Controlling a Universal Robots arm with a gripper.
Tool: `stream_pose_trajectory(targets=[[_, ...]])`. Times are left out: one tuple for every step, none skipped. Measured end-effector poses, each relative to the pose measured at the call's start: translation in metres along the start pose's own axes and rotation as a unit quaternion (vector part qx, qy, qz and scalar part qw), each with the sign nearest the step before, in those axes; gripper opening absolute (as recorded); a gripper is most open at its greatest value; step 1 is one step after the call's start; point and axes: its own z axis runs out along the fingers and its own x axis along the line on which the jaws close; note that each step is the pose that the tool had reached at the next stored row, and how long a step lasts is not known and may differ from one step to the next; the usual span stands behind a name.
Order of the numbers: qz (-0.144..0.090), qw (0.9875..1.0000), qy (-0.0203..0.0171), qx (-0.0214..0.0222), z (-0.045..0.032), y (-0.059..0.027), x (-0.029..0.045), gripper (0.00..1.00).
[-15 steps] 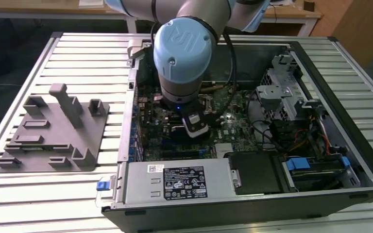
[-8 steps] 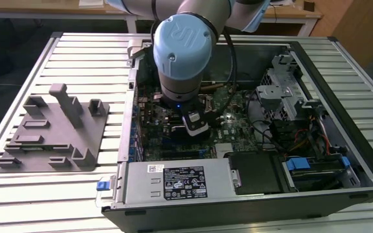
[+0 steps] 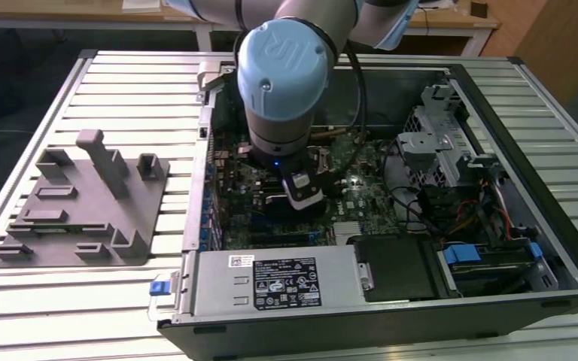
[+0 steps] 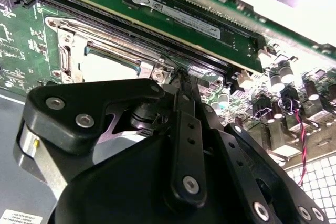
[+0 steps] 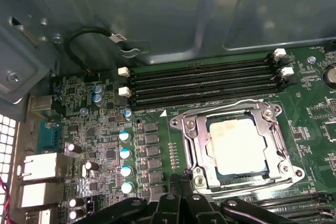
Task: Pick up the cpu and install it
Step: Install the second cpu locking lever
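The cpu [image 5: 236, 146], a flat square chip with a pale silvery top, lies inside the metal socket frame [image 5: 191, 135] on the green motherboard; in the second wrist view the cpu [image 4: 107, 66] shows as a pale patch within the frame. My gripper [image 5: 179, 181] is shut, its thin black fingertips pressed together with nothing visible between them, right beside a corner of the socket frame. The second wrist view shows the gripper [image 4: 178, 74] tips meeting just off that corner. In the exterior view the gripper [image 3: 304, 197] hangs low inside the open computer case.
A grey fixture [image 3: 78, 210] with upright pegs lies on the slatted table at the exterior view's left. Black memory slots [image 5: 205, 82] run beside the socket. A power supply [image 3: 274, 282], a drive cage [image 3: 439, 143], loose cables [image 3: 470, 218] and the case walls crowd the arm.
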Motion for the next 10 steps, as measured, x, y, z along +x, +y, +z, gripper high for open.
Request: stream_pose_trajectory(targets=[[0.0,1.0,-0.0001,0.0,0.0003,0.0007,0.0001,0.11],[0.0,1.0,-0.0002,0.0001,0.0006,0.0015,0.0002,0.11],[0.001,1.0,-0.0003,0.0002,0.0009,0.0021,0.0003,0.11],[0.001,1.0,-0.0005,0.0006,0.0011,0.0025,0.0003,0.11],[0.001,1.0,-0.0009,0.0017,0.0011,0.0027,0.0004,0.11],[0.002,1.0,-0.0013,0.0035,0.0012,0.0029,0.0004,0.11],[0.003,1.0,-0.002,0.006,0.0012,0.003,0.0005,0.11],[0.003,1.0,-0.0027,0.0091,0.0013,0.0032,0.0005,0.11],[0.004,0.9999,-0.0034,0.0123,0.0014,0.0035,0.0005,0.11],[0.004,0.9999,-0.004,0.0146,0.0015,0.0039,0.0006,0.11]])
